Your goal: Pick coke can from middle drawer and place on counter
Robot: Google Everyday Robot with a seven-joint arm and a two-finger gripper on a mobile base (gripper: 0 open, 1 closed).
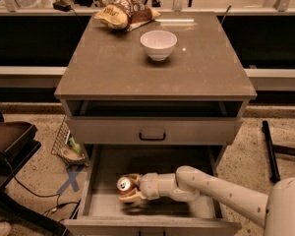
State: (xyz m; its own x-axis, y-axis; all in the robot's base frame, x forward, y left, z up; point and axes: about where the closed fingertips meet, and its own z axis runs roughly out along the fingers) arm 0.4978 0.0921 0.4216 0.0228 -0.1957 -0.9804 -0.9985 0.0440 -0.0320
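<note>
The coke can lies tilted in the open middle drawer, near its front left, with its silver top facing up toward the camera. My gripper reaches in from the right along the drawer floor. Its fingers sit above and below the can and are closed against it. The white arm runs from the lower right corner into the drawer. The counter is the grey-brown slab on top of the cabinet, above the drawer.
A white bowl stands on the counter at the back centre, and a chip bag lies at its far left edge. A closed drawer front with a black handle overhangs the open drawer. A dark stand is on the left floor and a black bar on the right.
</note>
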